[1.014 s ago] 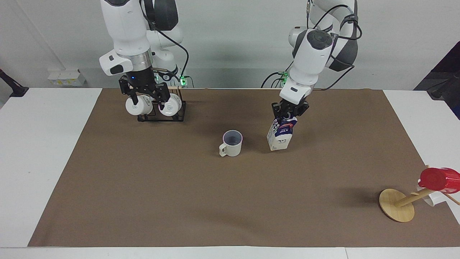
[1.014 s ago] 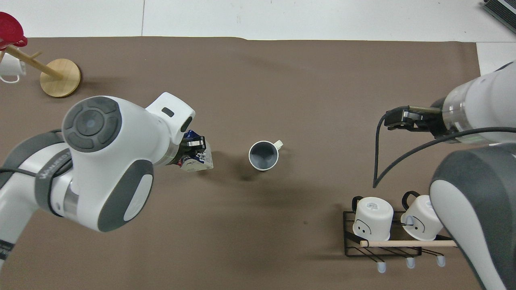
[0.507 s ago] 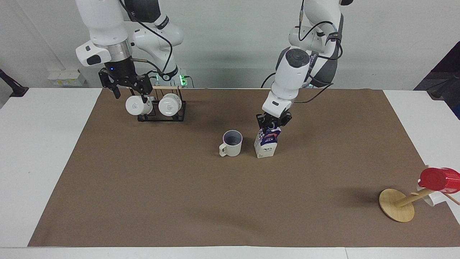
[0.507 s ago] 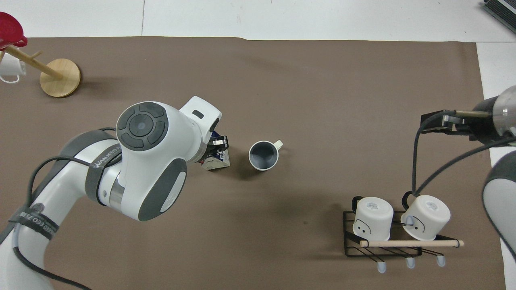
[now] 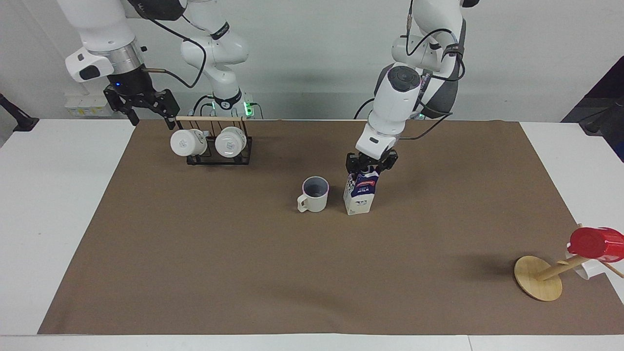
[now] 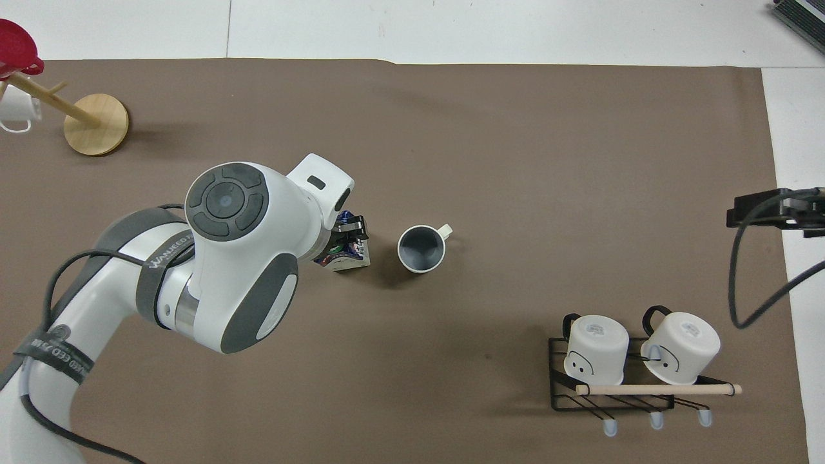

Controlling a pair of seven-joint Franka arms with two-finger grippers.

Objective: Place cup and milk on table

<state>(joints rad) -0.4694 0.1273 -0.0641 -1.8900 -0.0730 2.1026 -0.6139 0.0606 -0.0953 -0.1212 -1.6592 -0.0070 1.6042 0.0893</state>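
Operator: Milk (image 5: 360,195) has come down since the earlier frame. It hung tilted toward the left arm's end, and it now stands upright on the bench (image 5: 195,253), just beside the cup (image 5: 314,195) and not touching it. My right arm has lifted off the rack (image 5: 219,151) and swung out toward its own end.

Inspector: State of each tool?

Operator: Left tool (image 5: 369,168) sits at the gable top of the milk. I cannot tell whether it is gripping or has let go. Right tool (image 5: 152,122) is spread wide and empty, above the bench edge beside the rack, and that arm waits.

Inspector: Cup?

Operator: It stands upright near the middle of the bench, mouth up. I judge that item placed.

Inspector: Step in hand?

Operator: Release of the milk, in my judgement. I want the base flat on the bench before the tool goes slack. Then I part the tool fully and lift straight up, with no sideways drift.

Inspector: Hazards?

Operator: It is tall and narrow, so it will tip easily. A tool that drags on the gable could topple it into the cup. The two mugs (image 5: 183,142) on the rack are well apart and of no concern.
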